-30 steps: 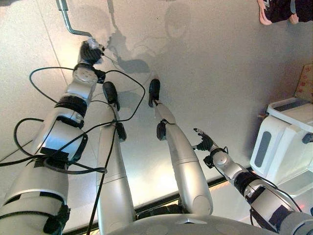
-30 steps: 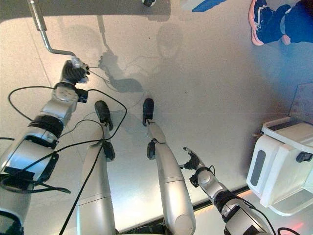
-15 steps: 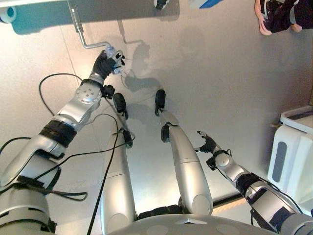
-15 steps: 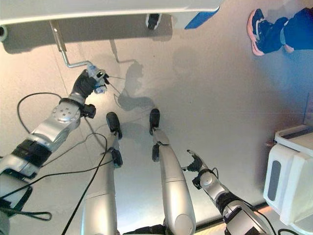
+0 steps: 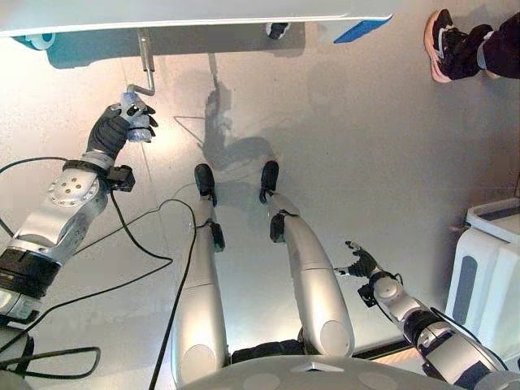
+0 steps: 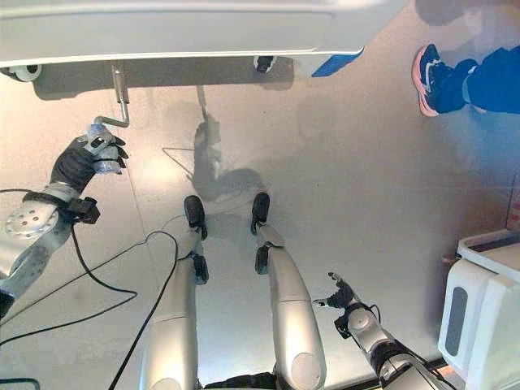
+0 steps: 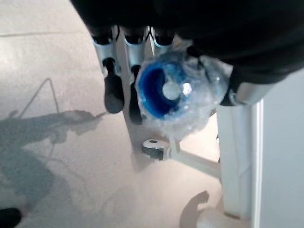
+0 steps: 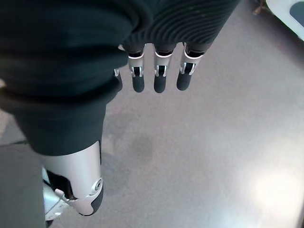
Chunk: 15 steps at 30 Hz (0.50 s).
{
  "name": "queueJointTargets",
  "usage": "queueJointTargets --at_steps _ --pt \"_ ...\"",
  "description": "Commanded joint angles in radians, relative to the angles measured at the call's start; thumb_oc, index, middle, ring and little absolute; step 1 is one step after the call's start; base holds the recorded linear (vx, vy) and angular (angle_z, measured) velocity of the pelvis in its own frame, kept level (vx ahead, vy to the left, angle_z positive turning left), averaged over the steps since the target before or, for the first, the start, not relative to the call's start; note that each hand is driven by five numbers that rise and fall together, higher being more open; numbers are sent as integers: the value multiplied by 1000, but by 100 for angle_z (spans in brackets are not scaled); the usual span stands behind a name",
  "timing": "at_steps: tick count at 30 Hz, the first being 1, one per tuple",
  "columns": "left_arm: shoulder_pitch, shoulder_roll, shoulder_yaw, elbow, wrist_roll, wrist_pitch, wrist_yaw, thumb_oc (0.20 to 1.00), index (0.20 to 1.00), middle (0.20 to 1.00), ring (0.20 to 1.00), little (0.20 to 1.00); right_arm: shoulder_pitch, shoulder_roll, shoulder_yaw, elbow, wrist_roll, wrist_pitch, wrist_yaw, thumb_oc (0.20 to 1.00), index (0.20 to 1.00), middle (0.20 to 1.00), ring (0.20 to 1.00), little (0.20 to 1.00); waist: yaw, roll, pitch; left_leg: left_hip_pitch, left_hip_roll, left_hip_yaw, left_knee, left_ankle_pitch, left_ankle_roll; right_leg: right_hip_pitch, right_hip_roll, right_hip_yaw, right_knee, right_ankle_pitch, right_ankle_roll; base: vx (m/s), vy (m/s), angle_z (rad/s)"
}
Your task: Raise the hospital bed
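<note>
Left hand: the left hand [image 5: 122, 123] is clenched round the crank handle [image 7: 178, 92], a blue knob wrapped in clear plastic. You can see the fingers [image 7: 113, 90] curling round it in the wrist view.

Crank: the bent metal crank rod [image 5: 147, 67] comes down from under the foot end of the hospital bed [image 6: 203, 32], and the handle sits at its lower end, out to the robot's left.

What just changed: half a second ago the handle stuck out to the right of the rod with the hand just below it. Now the handle has swung to the left of the rod and the hand went with it. The camera tilted up too, so more of the bed edge shows, but the flip of the handle relative to the rod is real. Looks like roughly half a turn of the crank.

What that means: cranking is underway, I'd say. No way to tell from here how far the bed has risen, so probably plenty of turns left.

Right hand: the right hand [image 5: 360, 264] hangs low by the robot's side over bare floor [image 8: 213, 142], fingers relaxed, nothing in it.

Bystander: a person's shoe [image 6: 427, 77] shows at the far right, well away from the crank.

Other stuff: a white cart [image 5: 487, 260] at the right edge, not involved.
</note>
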<state>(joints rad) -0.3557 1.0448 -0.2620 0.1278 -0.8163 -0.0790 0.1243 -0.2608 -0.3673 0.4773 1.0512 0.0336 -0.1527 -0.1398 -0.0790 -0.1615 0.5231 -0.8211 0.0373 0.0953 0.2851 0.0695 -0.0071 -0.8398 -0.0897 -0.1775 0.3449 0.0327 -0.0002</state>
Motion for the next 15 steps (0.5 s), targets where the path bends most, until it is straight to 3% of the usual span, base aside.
queueJointTargets --at_steps 1,7,10,13,15 --pt "76 -30 166 -160 72 -242 24 200 200 200 200 200 78 -47 -32 -20 13 -13 -2 1000 1000 1000 1000 1000 89 38 -3 -18 -52 -25 -34 10 -11 5 -4 -44 -70 83 121 14 60 3" --pt "68 -105 183 51 152 -200 61 200 200 200 200 200 72 -41 -24 -30 14 -15 -3 1000 1000 1000 1000 1000 91 7 -3 -80 -49 -32 -10 -1 -11 -22 -14 -52 -83 93 126 23 95 11" --pt "-25 -178 183 282 224 -170 123 200 200 200 200 200 50 -31 -4 -34 16 -17 -9 1000 1000 1000 1000 1000 82 -29 -3 -125 -41 -31 21 -17 -14 -41 -16 -52 -94 98 128 37 93 6" --pt "-82 -198 171 376 258 -160 141 200 200 200 200 200 37 -22 10 -34 19 -20 -14 1000 1000 1000 1000 1000 76 -49 -3 -147 -36 -32 34 -24 -16 -49 -15 -51 -103 101 129 30 54 6" --pt "-202 -220 128 562 301 -132 171 200 200 200 200 200 14 -13 38 -36 26 -23 -24 1000 1000 1000 1000 1000 54 -81 -3 -173 -30 -30 59 -39 -18 -57 -13 -44 -120 107 132 60 105 3"
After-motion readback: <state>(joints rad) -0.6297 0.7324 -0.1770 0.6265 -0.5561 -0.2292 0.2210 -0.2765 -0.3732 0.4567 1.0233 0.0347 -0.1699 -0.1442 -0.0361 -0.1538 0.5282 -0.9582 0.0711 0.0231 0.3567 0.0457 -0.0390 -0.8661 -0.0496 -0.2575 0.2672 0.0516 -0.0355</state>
